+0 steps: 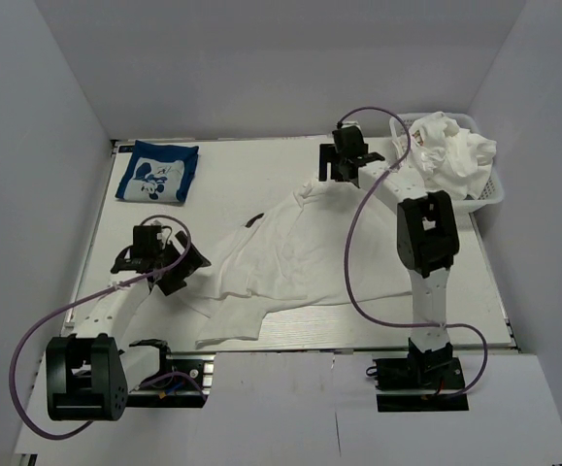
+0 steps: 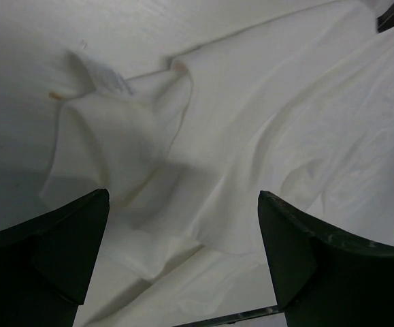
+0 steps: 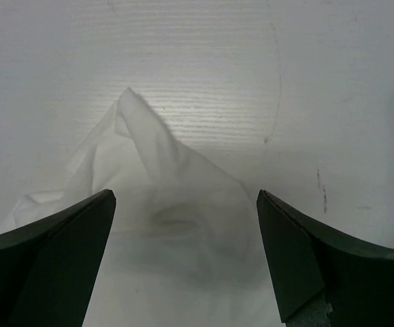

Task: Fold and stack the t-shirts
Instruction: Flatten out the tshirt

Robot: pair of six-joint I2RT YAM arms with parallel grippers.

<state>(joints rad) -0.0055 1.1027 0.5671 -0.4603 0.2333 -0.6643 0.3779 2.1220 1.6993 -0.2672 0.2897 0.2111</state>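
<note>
The left fingers (image 2: 60, 252) stand wide apart, dark and blurred at the bottom of the left wrist view, holding nothing. The white t-shirt (image 2: 285, 122) lies rumpled beneath and between them, a bunched fold with a small label just beyond their tips. Whether the tips touch the cloth cannot be told.

The right fingers (image 3: 333, 259) are likewise spread wide and hold nothing, with a pointed corner of the white t-shirt (image 3: 149, 177) lying flat on the worktop (image 3: 285, 68) between them and just ahead.

From above, the white t-shirt (image 1: 290, 262) sprawls unfolded across the middle of the worktop (image 1: 261, 165), the left fingers (image 1: 179, 267) at its near-left edge and the right fingers (image 1: 344, 167) at its far corner. The navy t-shirt (image 1: 157, 172) lies folded at the far left, well apart. A basket (image 1: 489, 189) at the far right holds crumpled white cloth (image 1: 450, 150).
</note>
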